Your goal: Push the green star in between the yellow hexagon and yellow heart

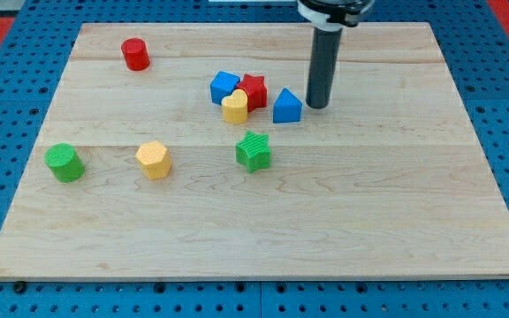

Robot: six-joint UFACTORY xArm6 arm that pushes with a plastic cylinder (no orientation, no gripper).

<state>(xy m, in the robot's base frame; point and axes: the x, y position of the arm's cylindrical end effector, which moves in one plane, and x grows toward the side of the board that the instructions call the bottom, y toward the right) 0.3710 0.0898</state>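
Pale wood makes up the board (263,238), with blue pegboard showing round its edges. The green star (254,151) sits near the middle, below a tight cluster at the view's top centre: the yellow heart (234,108) touching a blue block (224,87) and a red star (253,90), with a blue triangle (286,106) just beside them. The yellow hexagon (154,160) lies off to the view's left of the green star, and a green cylinder (64,163) farther left. A red cylinder (135,54) stands apart at the top left.

There is no pincer here, only a dark rod; my tip (318,106) rests just to the right of the blue triangle and holds nothing, well apart from the star.

By my reckoning the approach has not yet begun. The gap between heart and hexagon lies up and left of the star, so the tip would need to get round to the star's lower right side, steering clear of the triangle, then shove it leftward and a touch upward.
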